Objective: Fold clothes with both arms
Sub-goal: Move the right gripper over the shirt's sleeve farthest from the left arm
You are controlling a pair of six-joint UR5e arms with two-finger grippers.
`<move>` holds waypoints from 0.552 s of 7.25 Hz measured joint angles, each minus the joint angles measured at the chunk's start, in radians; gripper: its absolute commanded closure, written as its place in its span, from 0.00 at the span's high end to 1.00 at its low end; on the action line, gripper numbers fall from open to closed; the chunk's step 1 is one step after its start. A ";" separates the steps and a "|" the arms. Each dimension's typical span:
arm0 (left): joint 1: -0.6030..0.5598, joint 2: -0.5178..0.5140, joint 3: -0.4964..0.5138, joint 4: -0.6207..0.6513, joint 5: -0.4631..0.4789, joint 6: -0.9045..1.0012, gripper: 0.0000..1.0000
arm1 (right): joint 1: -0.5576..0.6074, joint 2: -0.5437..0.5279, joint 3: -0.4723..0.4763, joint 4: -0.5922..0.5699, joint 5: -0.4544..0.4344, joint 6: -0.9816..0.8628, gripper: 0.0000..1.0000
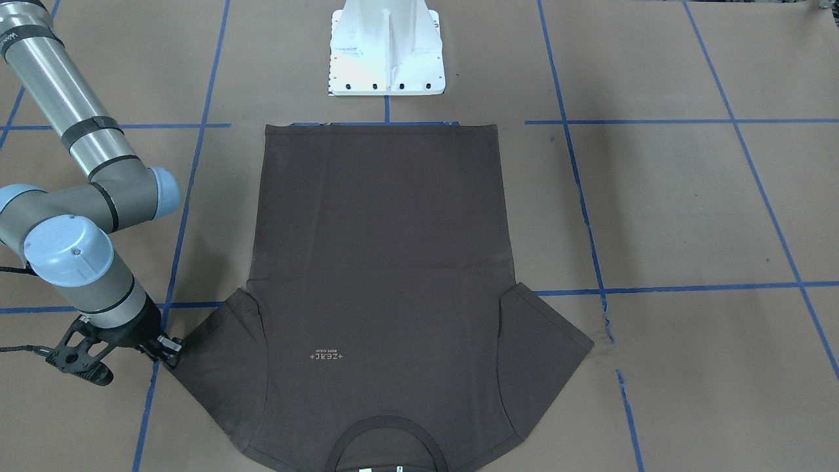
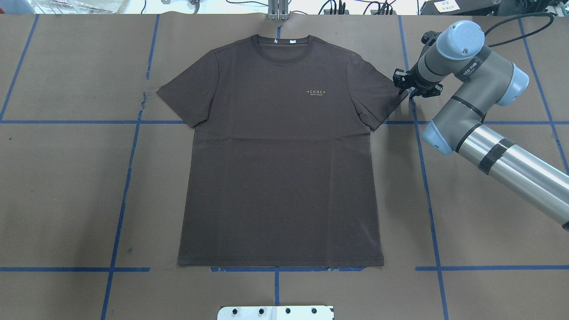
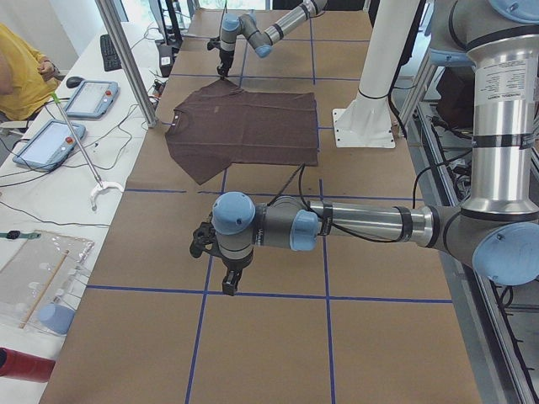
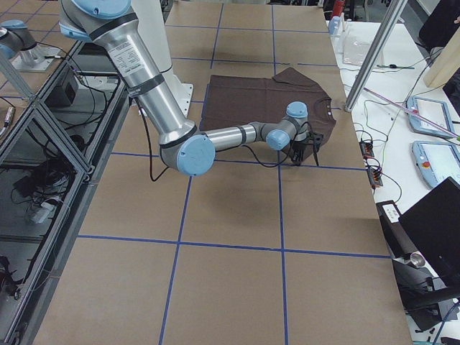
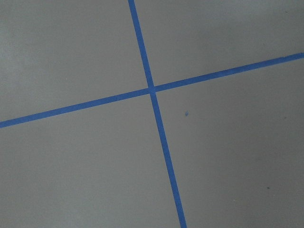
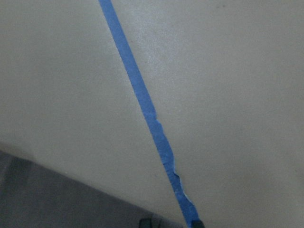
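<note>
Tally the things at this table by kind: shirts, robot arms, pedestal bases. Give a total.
T-shirt: 1
Robot arms: 2, the right arm and the left arm
White pedestal base: 1
Total: 4

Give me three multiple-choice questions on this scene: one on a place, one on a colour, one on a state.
1. Where is the right gripper? A at the tip of a sleeve; B at the hem; C over the collar.
2. What colour are the tape lines? A red; B blue; C yellow.
3. How does the T-shirt lie? A folded; B bunched; C spread flat.
A: it sits at the sleeve corner. B: the grid is blue. C: both sleeves out, no fold.
</note>
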 measured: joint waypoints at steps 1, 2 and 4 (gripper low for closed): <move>0.000 0.000 0.000 0.000 -0.001 0.000 1.00 | 0.000 0.002 -0.001 0.000 -0.001 -0.001 0.00; 0.000 0.000 -0.001 0.000 -0.002 0.000 1.00 | -0.001 0.010 0.000 0.000 0.000 -0.001 0.00; 0.000 0.000 -0.001 0.000 -0.003 0.000 1.00 | 0.000 0.034 0.018 -0.005 0.005 0.003 0.00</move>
